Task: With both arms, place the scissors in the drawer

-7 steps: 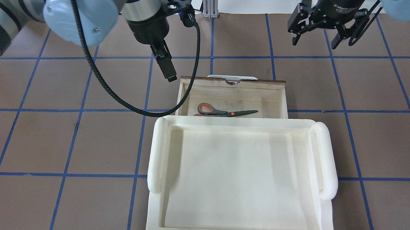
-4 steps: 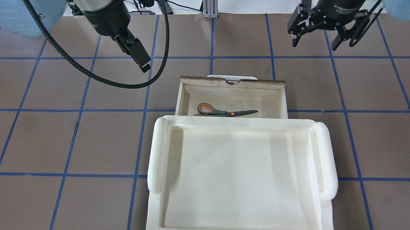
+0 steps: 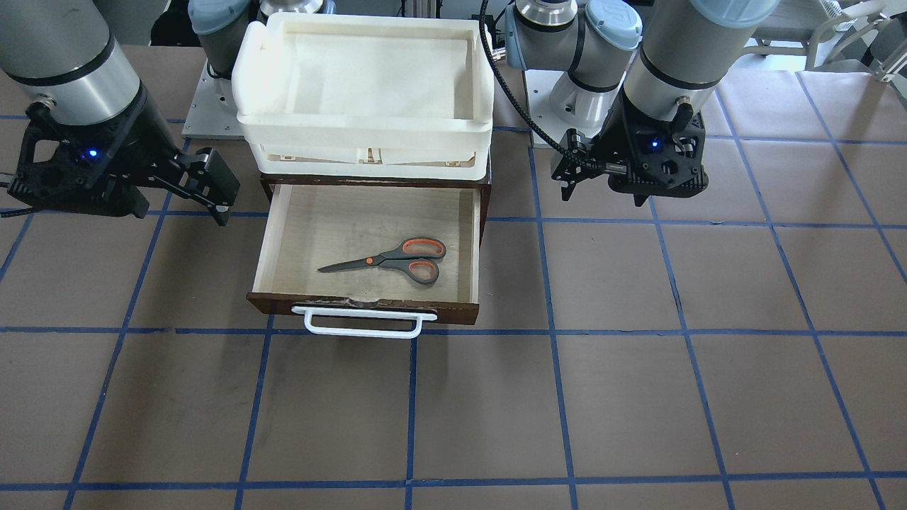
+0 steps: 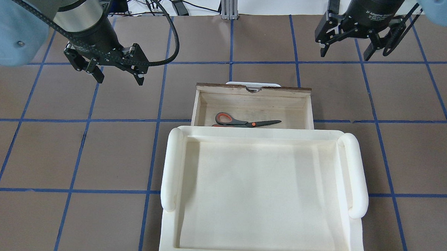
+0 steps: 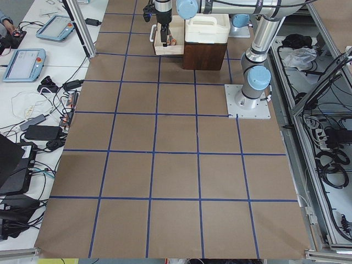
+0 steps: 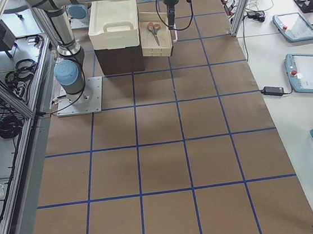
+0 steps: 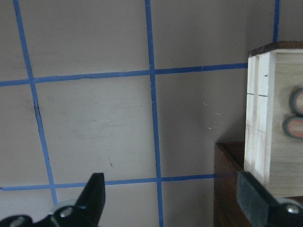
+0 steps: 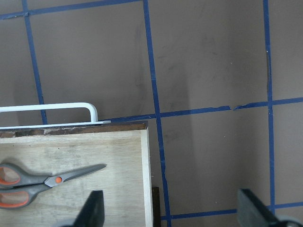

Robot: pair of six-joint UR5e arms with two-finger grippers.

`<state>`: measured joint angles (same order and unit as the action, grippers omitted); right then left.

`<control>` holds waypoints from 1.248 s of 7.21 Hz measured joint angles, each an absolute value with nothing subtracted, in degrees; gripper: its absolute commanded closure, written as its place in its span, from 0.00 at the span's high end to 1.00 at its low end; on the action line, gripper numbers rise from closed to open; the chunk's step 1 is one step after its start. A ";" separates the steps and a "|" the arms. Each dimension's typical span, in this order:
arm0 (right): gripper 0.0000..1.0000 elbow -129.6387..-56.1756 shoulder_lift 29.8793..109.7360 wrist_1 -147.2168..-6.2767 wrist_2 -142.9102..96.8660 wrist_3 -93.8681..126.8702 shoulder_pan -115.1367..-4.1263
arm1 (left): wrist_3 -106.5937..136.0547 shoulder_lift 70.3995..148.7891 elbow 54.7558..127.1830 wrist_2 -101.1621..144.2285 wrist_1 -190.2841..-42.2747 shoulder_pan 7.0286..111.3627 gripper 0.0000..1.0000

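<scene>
The scissors [image 4: 246, 122] lie flat on the pale floor of the open drawer [image 4: 253, 92], blades toward the view's right. In the front-facing view the scissors [image 3: 397, 261] lie behind the drawer's white bar handle [image 3: 363, 327]. My left gripper [image 4: 118, 77] is open and empty above the table, left of the drawer. Its wrist view shows the open gripper [image 7: 173, 194] and the scissors' loops [image 7: 296, 113] at the right edge. My right gripper [image 4: 344, 53] is open and empty, beyond the drawer's right corner. The right wrist view shows the open gripper [image 8: 173, 210] and the scissors [image 8: 47, 182].
A cream-white plastic tray [image 4: 170, 168] sits on top of the dark brown cabinet [image 6: 119, 59] that the drawer slides out of. The table is brown with blue grid lines. A black cable [image 4: 162, 60] hangs from the left wrist.
My left arm has swung away from the drawer's left corner toward the view's left and turned, so both open fingers now show. The right arm and the scissors have barely moved.
</scene>
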<state>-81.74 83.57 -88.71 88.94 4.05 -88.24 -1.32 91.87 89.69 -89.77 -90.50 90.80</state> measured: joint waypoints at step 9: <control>1.00 -83.39 84.14 -88.59 90.52 4.04 -88.49 | 0.97 90.53 90.36 -89.73 -86.22 90.62 1.00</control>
<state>-83.39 84.14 -88.59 90.52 4.04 -88.49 0.97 90.53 90.36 -89.73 -86.22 90.62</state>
